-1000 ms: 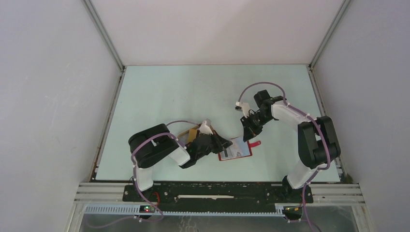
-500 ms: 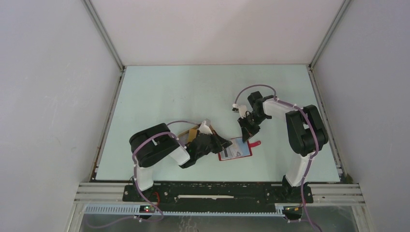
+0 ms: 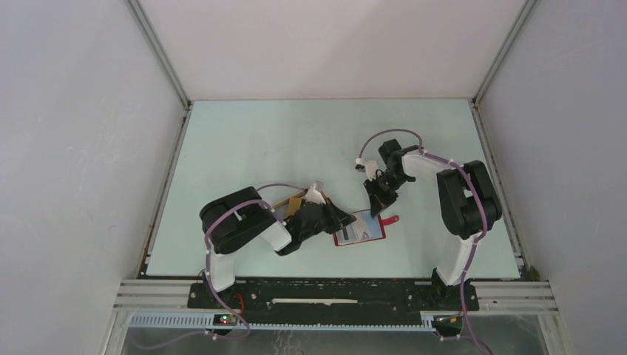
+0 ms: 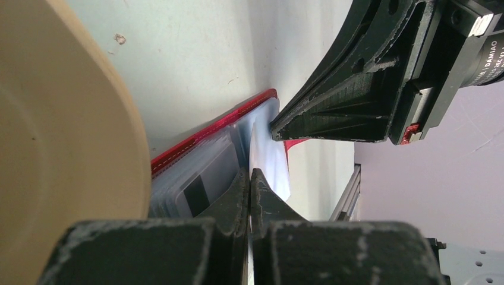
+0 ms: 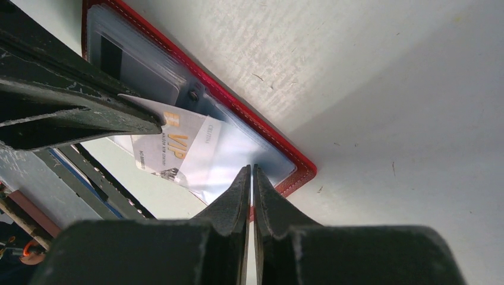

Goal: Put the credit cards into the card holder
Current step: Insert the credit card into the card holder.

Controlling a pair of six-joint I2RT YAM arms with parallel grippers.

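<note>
Card holder (image 5: 255,151) lies open, red-rimmed, with silvery VIP card (image 5: 172,145) overlapping it.

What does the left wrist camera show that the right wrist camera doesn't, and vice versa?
Only the left wrist view: the beige tray and the right gripper seen from outside, its tip at the card holder's far edge. Only the right wrist view: VIP lettering on the card in the left gripper. Both: the card holder, that pinched card, a striped card in a pocket.
</note>
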